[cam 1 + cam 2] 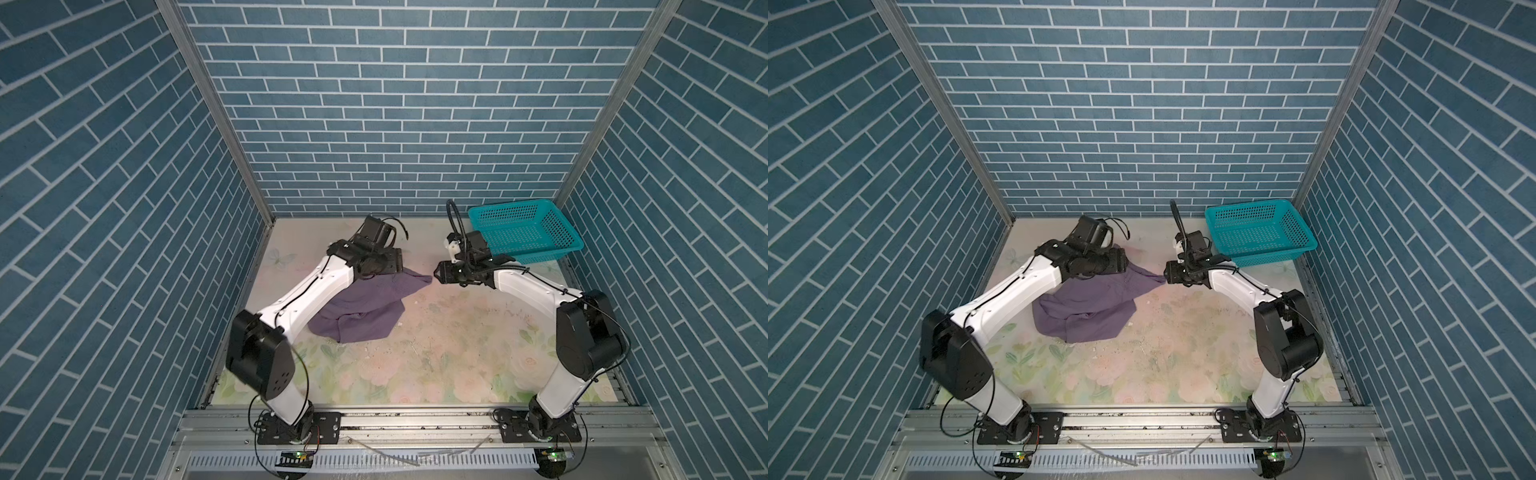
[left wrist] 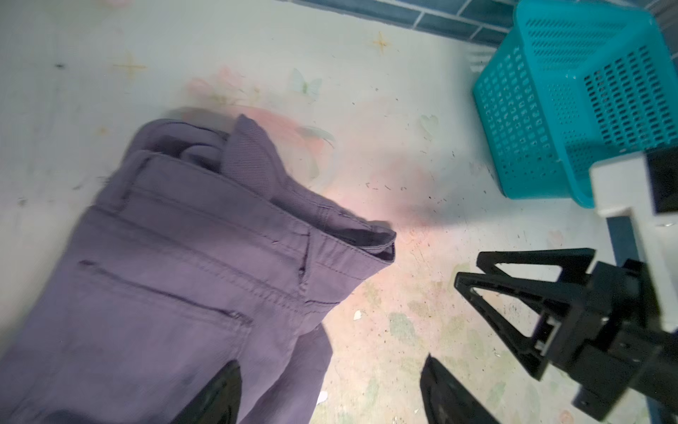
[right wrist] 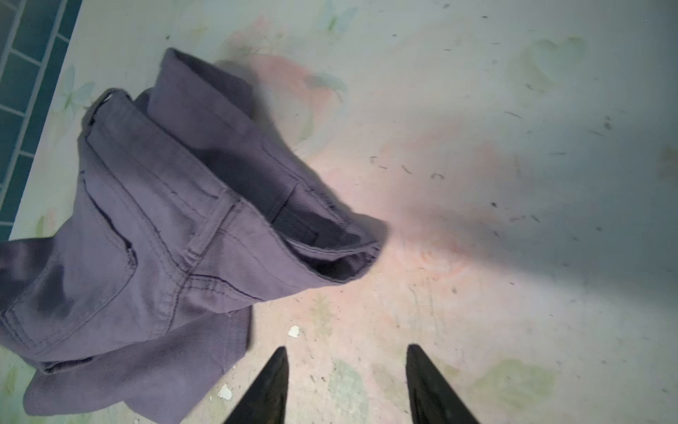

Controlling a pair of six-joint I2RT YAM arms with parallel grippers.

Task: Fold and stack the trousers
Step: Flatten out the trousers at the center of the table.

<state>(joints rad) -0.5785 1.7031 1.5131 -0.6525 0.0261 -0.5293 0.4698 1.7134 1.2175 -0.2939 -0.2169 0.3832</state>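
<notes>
Trousers (image 1: 365, 307): one mauve pair, lying in a loose, crumpled heap on the table (image 1: 457, 353), left of centre and towards the back. They are not folded. The left arm (image 1: 307, 295) crosses over the heap's left side and hides part of it in both top views. The waistband (image 2: 352, 253) is the end nearest the middle of the table, and it gapes open. A back pocket (image 3: 84, 264) faces up, with its stitching plain to see. A wide leg is bunched beneath the upper part, towards the front of the table.

Left gripper (image 2: 326, 389): over the waistband end of the heap. The jaws stand wide apart with nothing between them. In the left wrist view one finger (image 2: 220, 396) shows against cloth and the other against bare table. I cannot tell whether it touches the cloth.

Right gripper (image 3: 346, 381): low over the table, just beside the waistband corner. The jaws are parted and hold nothing, and only bare table shows between the tips. It appears clear of the cloth.

Basket (image 1: 536, 249): teal and perforated, at the back right corner, behind the right arm (image 1: 532, 291) and well apart from the trousers. No cloth is visible in it.

Table surface: a floral print, scuffed and speckled with small debris.
</notes>
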